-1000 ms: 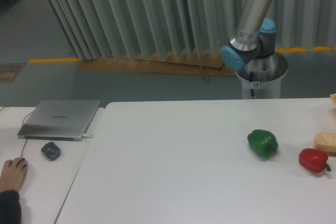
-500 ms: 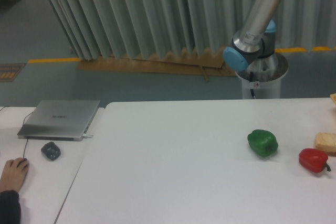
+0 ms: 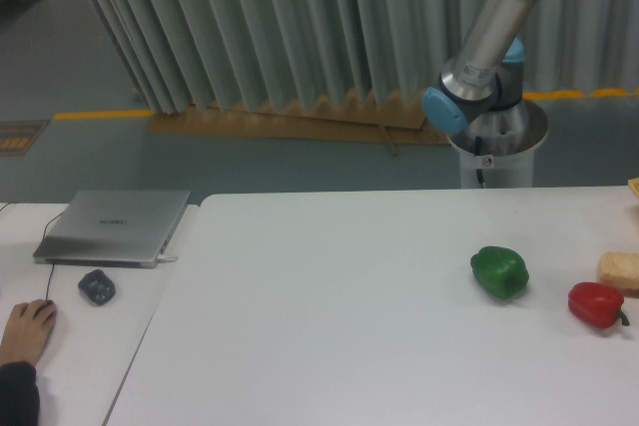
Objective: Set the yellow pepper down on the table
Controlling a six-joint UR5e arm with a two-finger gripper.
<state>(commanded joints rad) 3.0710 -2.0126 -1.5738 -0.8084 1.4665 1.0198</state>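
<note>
Shifted slightly since the earlier frame, the silver-and-blue robot arm (image 3: 479, 57) is being held beyond the large white smooth table (image 3: 329, 326); its pincer and the yellow pepper are lying out of view. A glossy green pepper (image 3: 499, 271) and red pepper (image 3: 595, 304) are resting at right.

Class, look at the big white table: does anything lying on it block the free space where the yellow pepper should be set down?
Nothing visible does. The green pepper, red pepper and a tan block sit at the right of the table; its middle and left are bare. Pepper and gripper are out of view.
</note>
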